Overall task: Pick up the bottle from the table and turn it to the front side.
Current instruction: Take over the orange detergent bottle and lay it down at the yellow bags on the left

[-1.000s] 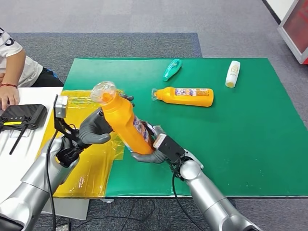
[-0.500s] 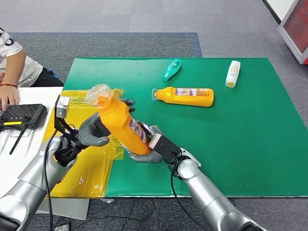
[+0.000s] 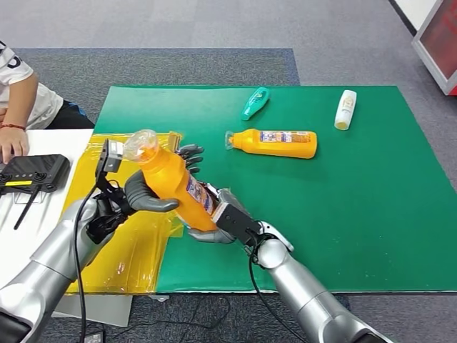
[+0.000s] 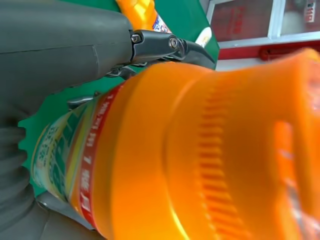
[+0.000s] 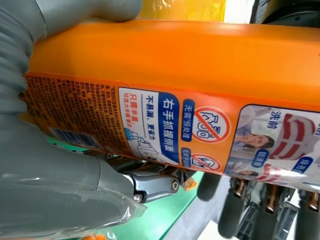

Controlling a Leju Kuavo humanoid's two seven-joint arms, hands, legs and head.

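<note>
Two silver tubular arms are seen, each ended by a grey ribbed cover and a dark-fingered left hand (image 3: 144, 194) and right hand (image 3: 216, 227), with black cables trailing toward 6 o'clock.

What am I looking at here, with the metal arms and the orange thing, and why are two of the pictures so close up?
This is a humanoid robot with two silver arms ending in many-fingered hands. The wide picture comes from a camera high on its body, looking down at a green mat on a table. The two close-ups come from cameras at its wrists, so they sit right behind each hand and look turned.

Both hands hold one tilted orange bottle: the left hand near its clear cap, the right hand at its base. The right wrist picture shows its printed label up close.

On the mat lie a second orange bottle, a teal bottle and a white bottle. A yellow sheet lies under the left arm, and a person sits at the far left.
</note>
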